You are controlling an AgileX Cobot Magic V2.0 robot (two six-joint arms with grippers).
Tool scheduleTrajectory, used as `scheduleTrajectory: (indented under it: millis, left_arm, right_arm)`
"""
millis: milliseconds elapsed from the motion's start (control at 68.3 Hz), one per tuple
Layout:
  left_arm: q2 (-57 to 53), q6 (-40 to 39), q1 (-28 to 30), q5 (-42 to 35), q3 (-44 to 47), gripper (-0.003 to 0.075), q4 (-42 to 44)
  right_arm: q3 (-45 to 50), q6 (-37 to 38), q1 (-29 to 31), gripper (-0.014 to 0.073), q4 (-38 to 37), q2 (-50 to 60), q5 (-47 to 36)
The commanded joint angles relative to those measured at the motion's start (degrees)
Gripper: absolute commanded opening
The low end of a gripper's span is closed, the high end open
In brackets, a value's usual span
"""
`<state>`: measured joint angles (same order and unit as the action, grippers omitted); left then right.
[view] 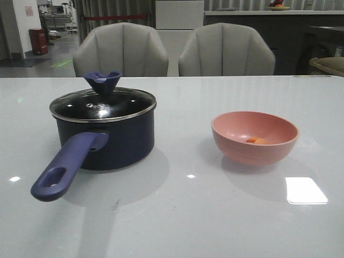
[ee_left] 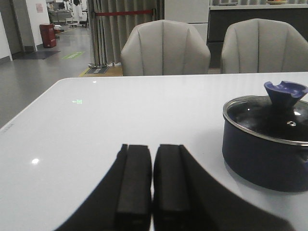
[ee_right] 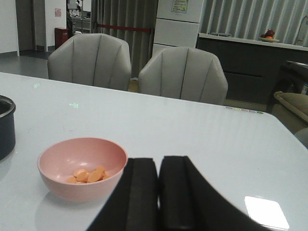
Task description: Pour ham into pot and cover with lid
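Left pincer (ee_left: 152,192) hovering near desk (view: 177,215), jaws nearly touching, holding nothing. Lid (view: 102,104) sitting on pot (view: 107,142), blocking pour. Ham (view: 256,141) lying in pink bowl (view: 254,137), right. Right pincer (ee_right: 159,197) likewise narrow, holding nothing. Risk: tipping bowl before lifting lid, ham spilling.

Left claw (ee_left: 152,183) & right claw (ee_right: 159,192): matte black, flat rectangular finger pads, flared black bases.

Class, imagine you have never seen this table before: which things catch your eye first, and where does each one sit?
The dark navy pot stands on the table's left side, its glass lid already on and its long handle pointing toward the camera. To its right, apart from it, sits a pink bowl holding small orange ham pieces.
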<state>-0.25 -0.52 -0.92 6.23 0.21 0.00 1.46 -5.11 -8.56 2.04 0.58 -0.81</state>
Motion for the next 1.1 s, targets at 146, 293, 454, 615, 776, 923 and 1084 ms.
scheduleTrajectory:
  millis: [146, 293, 454, 615, 776, 923, 1084]
  left_arm:
    - [-1.0, -0.7, 0.0, -4.3, 1.3, 0.0132, 0.0]
    - [-1.0, -0.7, 0.0, -4.3, 1.3, 0.0132, 0.0]
    - [-1.0, -0.7, 0.0, -4.3, 1.3, 0.0132, 0.0]
    - [-1.0, -0.7, 0.0, -4.3, 1.3, 0.0132, 0.0]
    - [-1.0, -0.7, 0.0, -4.6, 1.3, 0.0132, 0.0]
    - [-1.0, -0.7, 0.0, -8.3, 1.3, 0.0132, 0.0]
    - [-1.0, -0.7, 0.0, -18.4, 0.8, 0.0132, -0.5]
  right_arm:
    - [-0.2, 0.0, 0.4, 0.0158, 0.2, 1.1, -4.3]
    - [-0.2, 0.0, 0.4, 0.0158, 0.2, 1.1, -4.3]
    - [-0.2, 0.0, 0.4, 0.0158, 0.2, 1.1, -4.3]
    - [-0.2, 0.0, 0.4, 0.0158, 0.2, 1.1, -4.3]
    - [-0.2, 0.0, 0.4, 0.0158, 0.2, 1.1, -4.3]
    - [-0.2, 0.0, 0.4, 0.0158, 0.2, 1.1, -4.3]
    - [-0.2, 0.0, 0.4, 0.0158, 0.2, 1.1, -4.3]
